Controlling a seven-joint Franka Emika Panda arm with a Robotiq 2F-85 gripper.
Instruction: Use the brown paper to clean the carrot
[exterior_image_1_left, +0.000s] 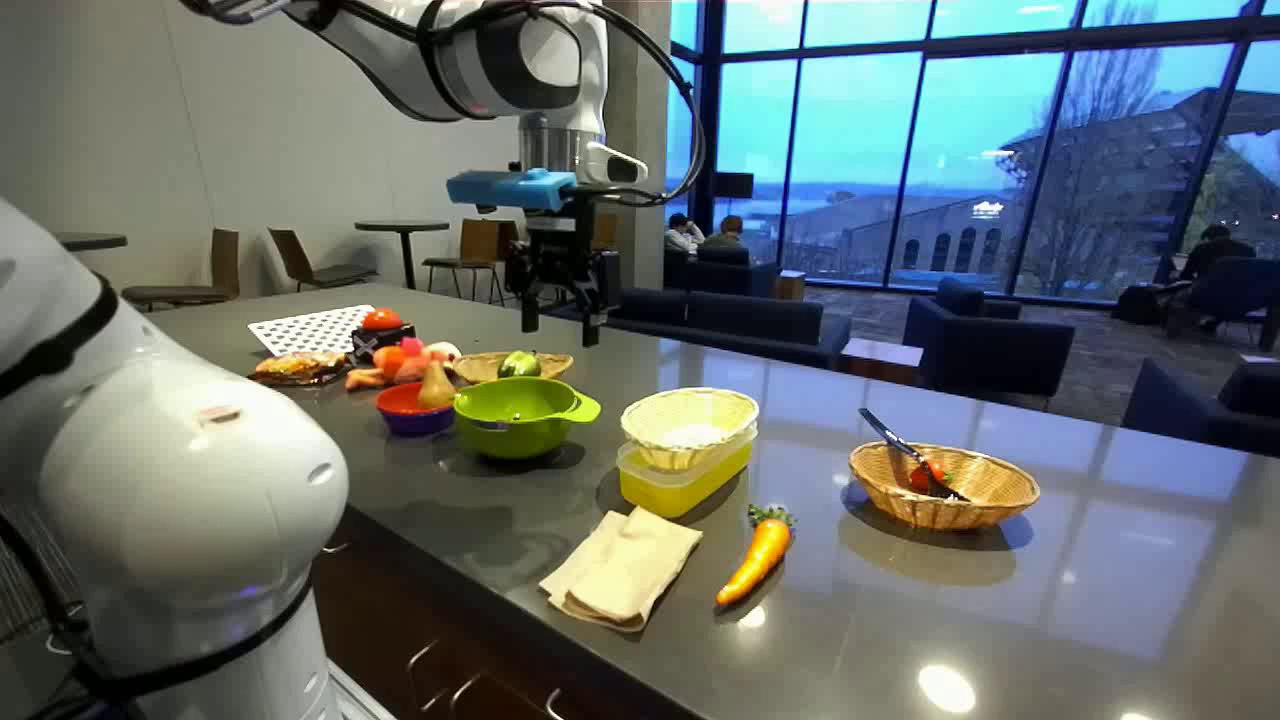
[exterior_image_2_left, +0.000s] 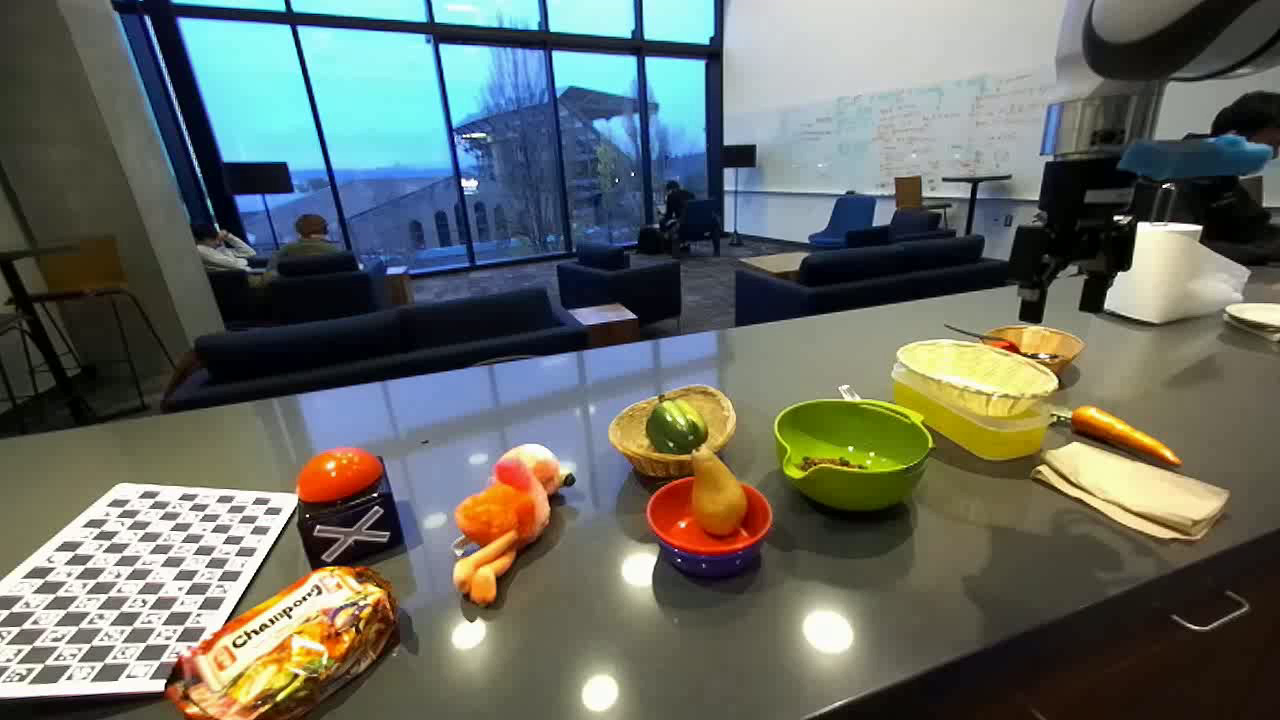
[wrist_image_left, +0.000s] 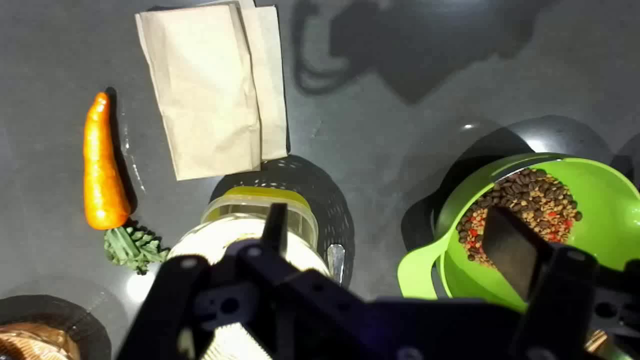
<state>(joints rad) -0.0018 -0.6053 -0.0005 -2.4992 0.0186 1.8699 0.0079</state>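
The brown paper lies flat and folded on the dark counter near its edge; it also shows in an exterior view and in the wrist view. The orange carrot with green leaves lies beside the paper, apart from it, also in an exterior view and at the left of the wrist view. My gripper is open, points down and is empty, high above the counter. In the wrist view its fingers are wide apart. It touches neither paper nor carrot.
A yellow tub with a pale basket on top stands beside the paper and carrot. A green bowl holds beans. A wicker basket holds a spoon and a red item. A red bowl with a pear and several other objects stand farther along.
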